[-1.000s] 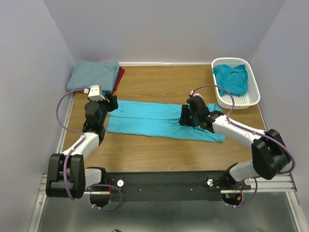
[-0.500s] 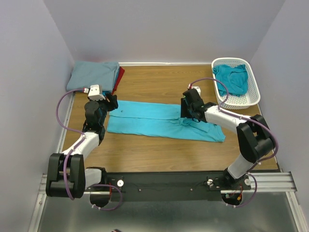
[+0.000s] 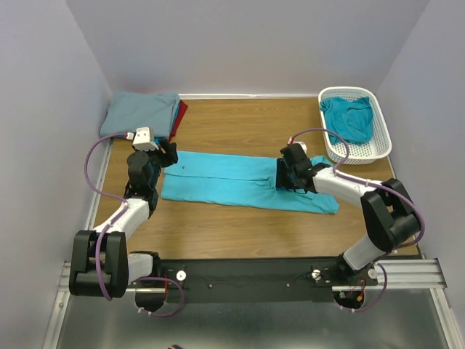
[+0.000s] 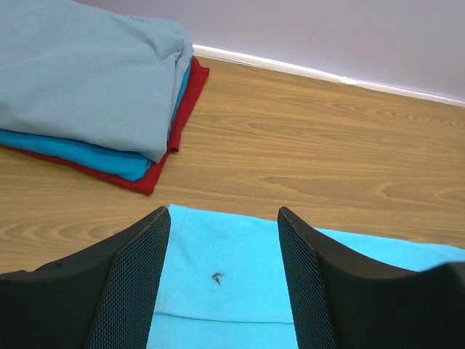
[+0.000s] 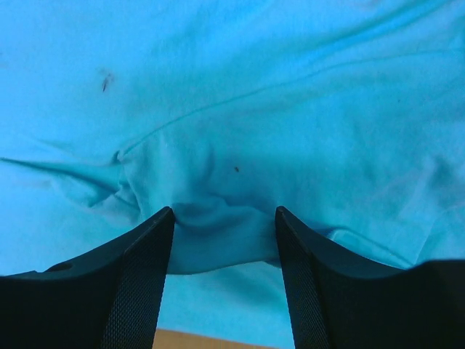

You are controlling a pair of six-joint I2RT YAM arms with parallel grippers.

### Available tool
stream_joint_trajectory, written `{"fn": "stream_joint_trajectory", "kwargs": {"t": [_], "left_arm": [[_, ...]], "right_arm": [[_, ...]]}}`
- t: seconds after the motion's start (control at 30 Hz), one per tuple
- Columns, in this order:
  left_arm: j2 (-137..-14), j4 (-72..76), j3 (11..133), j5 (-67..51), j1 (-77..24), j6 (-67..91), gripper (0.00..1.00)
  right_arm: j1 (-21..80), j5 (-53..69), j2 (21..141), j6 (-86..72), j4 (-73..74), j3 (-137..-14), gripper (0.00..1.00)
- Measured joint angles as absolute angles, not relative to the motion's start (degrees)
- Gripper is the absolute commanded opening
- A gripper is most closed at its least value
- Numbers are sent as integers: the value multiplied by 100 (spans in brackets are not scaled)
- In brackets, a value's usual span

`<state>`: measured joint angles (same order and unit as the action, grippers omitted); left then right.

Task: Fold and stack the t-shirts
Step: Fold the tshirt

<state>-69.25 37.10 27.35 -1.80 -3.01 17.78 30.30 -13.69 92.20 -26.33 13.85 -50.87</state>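
Turquoise t-shirt (image 3: 240, 183): flat, long strip, centre of top view. Left gripper (image 3: 167, 154): at strip's left end, fingers apart, nothing held. Right gripper (image 3: 285, 174): down on right part, fingers spread, cloth puckered between. Folded stack (image 3: 144, 113) upper left; teal t-shirt (image 3: 349, 118) in basket (image 3: 361, 155) upper right.

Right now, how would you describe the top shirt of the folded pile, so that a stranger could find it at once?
On the wooden table, look at the far left corner, where folded shirts are stacked. The grey-blue shirt lies on top, over a blue shirt and a red shirt. It alone is pale and greyish; its neighbours are bright.
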Motion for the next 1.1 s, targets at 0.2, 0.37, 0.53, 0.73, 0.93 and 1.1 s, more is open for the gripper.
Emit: {"fn": "stream_joint_trajectory", "kwargs": {"t": [0.2,0.37,0.53,0.73,0.93,1.1], "left_arm": [[-6925,3708,2735,-183,-298,1780,69],[-6925,3710,2735,-183,-298,1780,69],[-6925,3710,2735,-183,-298,1780,69],[-6925,3710,2735,-183,-298,1780,69],[-6928,3710,2735,-213,-298,1780,69],[-6969,3684,2777,-266,-316,1804,69]], "right_arm": [[3033,-1052,8794,-2888,1579,-4866,64],[3033,-794,8532,-3015,1691,-4764,64],[3037,-397,8462,-3072,1734,-4672,64],[3037,-19,8460,-3135,1793,-4510,64],[3037,-32,8162,-3151,1966,-4418,66],[3037,-421,7756,-3133,2139,-4626,69]]}}
